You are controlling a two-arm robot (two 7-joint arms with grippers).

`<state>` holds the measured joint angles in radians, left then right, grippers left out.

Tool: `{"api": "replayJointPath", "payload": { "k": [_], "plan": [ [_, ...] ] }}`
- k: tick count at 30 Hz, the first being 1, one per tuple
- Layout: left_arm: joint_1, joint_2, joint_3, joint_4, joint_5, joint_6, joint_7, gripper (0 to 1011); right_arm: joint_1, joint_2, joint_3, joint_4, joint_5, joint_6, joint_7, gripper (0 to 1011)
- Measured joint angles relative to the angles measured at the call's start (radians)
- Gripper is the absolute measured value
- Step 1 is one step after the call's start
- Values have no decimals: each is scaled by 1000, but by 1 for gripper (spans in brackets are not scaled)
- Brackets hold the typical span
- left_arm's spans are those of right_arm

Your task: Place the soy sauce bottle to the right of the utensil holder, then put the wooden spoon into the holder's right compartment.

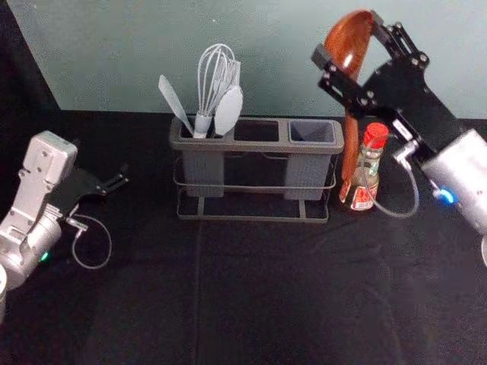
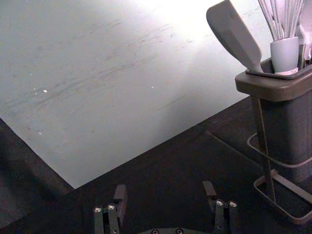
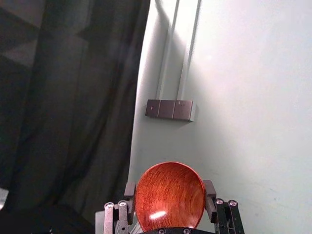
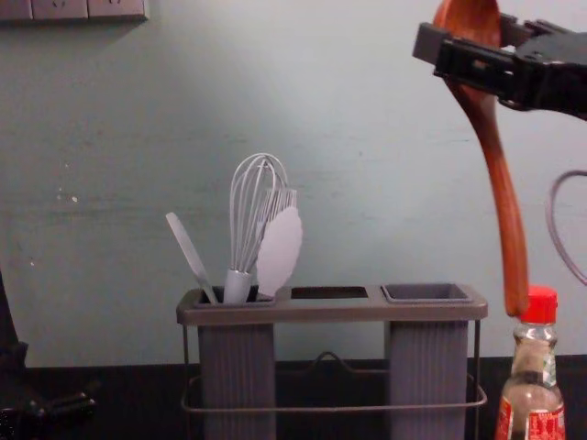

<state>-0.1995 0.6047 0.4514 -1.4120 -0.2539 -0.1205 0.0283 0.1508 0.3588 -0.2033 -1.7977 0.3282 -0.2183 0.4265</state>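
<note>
So the right gripper (image 1: 348,41) has the wooden spoon (image 4: 501,183) pinched by its bowl, handle down, up above right of the utensil holder (image 4: 330,313), soy sauce bottle (image 1: 363,195) standing just right of it, left gripper (image 1: 108,181) hanging open on its left.

The right gripper (image 1: 348,39) holds the wooden spoon (image 1: 351,141) in its jaws.

Likely robotics lab: robot arms (image 1: 47,160), black tablecloth (image 1: 266,304), dark curtain (image 3: 73,107), pale wall (image 4: 348,110), sockets (image 4: 60,8).
</note>
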Motion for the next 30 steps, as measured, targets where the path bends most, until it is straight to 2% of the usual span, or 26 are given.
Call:
{"api": "replayJointPath", "payload": {
  "k": [9,22,30],
  "plan": [
    [0,0,0,0,0,0,0,1011,123,-25,-42,123,17,8,6,840],
    [0,0,0,0,0,0,0,1011,201,-73,-77,222,-5,-32,-14,840],
    [0,0,0,0,0,0,0,1011,226,-90,-92,265,-30,-59,-15,840]
  ]
}}
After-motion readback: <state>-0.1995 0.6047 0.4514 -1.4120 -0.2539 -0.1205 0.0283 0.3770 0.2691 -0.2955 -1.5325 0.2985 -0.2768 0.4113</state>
